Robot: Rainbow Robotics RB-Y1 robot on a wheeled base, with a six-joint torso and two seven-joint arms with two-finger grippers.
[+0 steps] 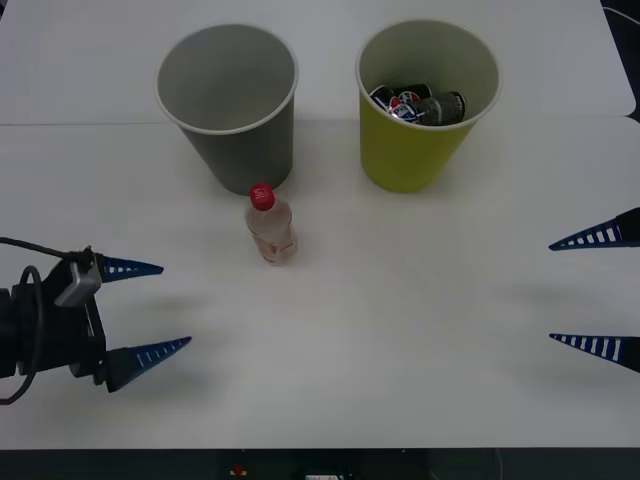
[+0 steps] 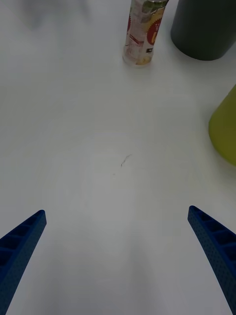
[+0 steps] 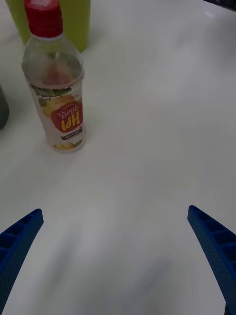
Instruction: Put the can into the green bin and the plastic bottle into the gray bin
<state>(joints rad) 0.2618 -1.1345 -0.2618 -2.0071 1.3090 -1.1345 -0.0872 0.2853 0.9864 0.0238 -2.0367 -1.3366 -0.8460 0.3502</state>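
Showing cans (image 1: 420, 104) inside green bin (image 1: 415, 150), front view, bottle label (image 3: 65, 114) legible at left wrist.

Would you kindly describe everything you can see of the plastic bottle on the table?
The plastic bottle is small, clear and looks empty, with a red ribbed screw cap and a pinkish-white label bearing a red and yellow fruit print. It stands upright on the white table, cap on, just in front of the gray bin and a little toward the green bin, much shorter than both. It does not touch the gray bin. The open left gripper sits off to its side, apart from it.
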